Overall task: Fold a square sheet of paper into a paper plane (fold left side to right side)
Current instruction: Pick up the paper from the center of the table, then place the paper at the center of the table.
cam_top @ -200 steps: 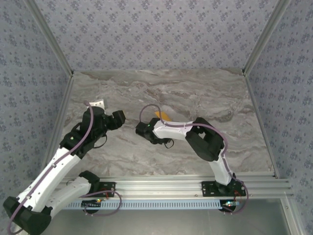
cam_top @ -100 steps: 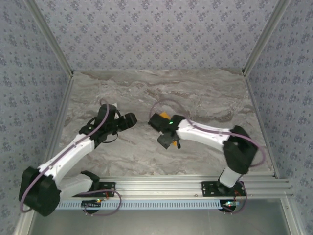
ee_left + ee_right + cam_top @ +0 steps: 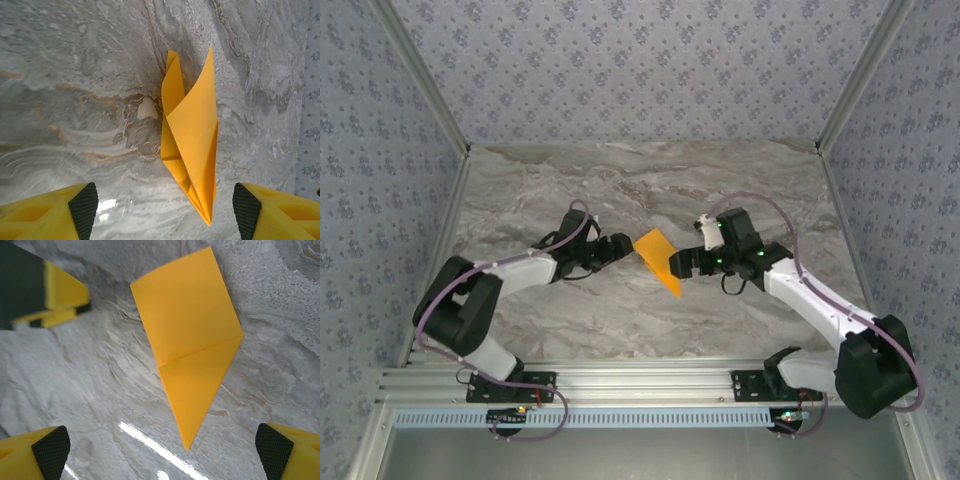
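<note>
Since a half-second ago the right gripper (image 3: 682,263) has slid rightward off the paper plane (image 3: 658,262) while the left gripper (image 3: 618,246) has come up to its left side. Both stand with jaws spread wide, gripping nothing, just beside the paper plane. It lies between them on the marble table (image 3: 750,190), one flap lifted.

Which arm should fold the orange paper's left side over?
Probably left: the left gripper, open, sits at the left edge of the paper, facing its raised flap. The right gripper, also open, is opposite.
</note>
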